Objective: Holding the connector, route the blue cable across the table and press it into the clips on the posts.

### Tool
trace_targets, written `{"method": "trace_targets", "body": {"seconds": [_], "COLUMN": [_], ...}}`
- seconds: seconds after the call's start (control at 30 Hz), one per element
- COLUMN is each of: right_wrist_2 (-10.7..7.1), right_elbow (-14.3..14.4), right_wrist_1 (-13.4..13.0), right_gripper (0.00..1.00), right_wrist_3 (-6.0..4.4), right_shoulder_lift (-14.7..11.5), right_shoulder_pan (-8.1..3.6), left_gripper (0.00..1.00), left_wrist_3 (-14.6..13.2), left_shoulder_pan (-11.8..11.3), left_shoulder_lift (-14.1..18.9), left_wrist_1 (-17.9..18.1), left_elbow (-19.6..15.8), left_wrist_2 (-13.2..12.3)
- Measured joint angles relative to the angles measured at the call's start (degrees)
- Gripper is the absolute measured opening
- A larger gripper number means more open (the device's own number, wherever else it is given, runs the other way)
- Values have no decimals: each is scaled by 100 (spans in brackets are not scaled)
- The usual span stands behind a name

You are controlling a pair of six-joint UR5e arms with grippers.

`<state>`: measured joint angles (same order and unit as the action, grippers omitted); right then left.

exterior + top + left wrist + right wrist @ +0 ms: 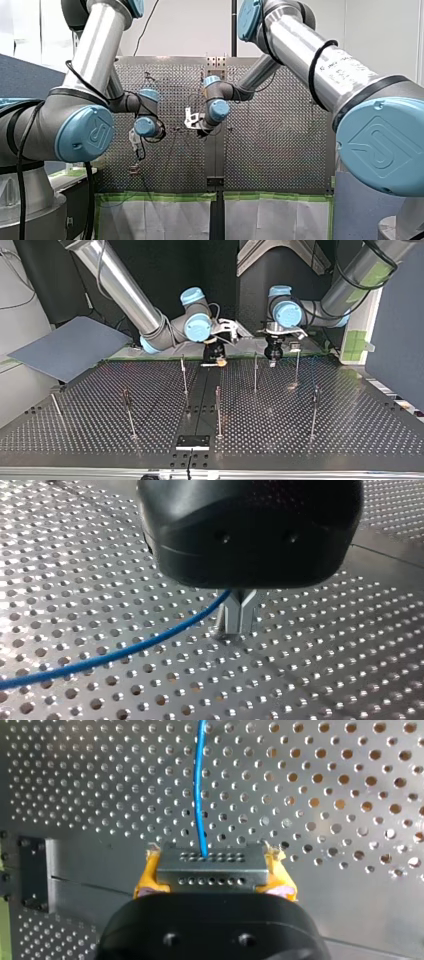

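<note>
In the right wrist view my right gripper (pixel 212 862) is shut on a grey connector (pixel 212 875), its yellow pads (pixel 148 872) on the two ends. The blue cable (pixel 200 795) leaves the connector and runs ahead over the perforated table. In the left wrist view my left gripper (pixel 239 630) has its metal fingers (pixel 229 615) shut on the blue cable (pixel 115 652), just above the table. In the top view my right gripper (pixel 216 359) and my left gripper (pixel 272 359) hang side by side at the far edge, behind several thin posts (pixel 255 372).
More posts stand across the table (pixel 350 430), such as one near the middle (pixel 218 410) and one at the top view's right (pixel 314 412). A black plate (pixel 192 441) sits at the near edge. A grey-blue panel (pixel 70 347) leans at the top view's left.
</note>
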<state>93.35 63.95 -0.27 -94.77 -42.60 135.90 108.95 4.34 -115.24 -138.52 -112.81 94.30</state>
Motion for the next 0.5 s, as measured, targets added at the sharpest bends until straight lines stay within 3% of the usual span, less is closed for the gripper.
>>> {"method": "trace_targets", "body": {"seconds": [0.5], "right_wrist_2": [-17], "right_elbow": [-193], "right_wrist_1": [0], "right_gripper": [0], "right_wrist_3": [-7], "right_shoulder_lift": [0], "right_shoulder_pan": [-251], "left_gripper": [0], "left_wrist_3": [103], "left_shoulder_pan": [-212], "left_shoulder_lift": [-90], "left_wrist_1": [-130], "left_elbow": [514], "left_wrist_2": [-214]}}
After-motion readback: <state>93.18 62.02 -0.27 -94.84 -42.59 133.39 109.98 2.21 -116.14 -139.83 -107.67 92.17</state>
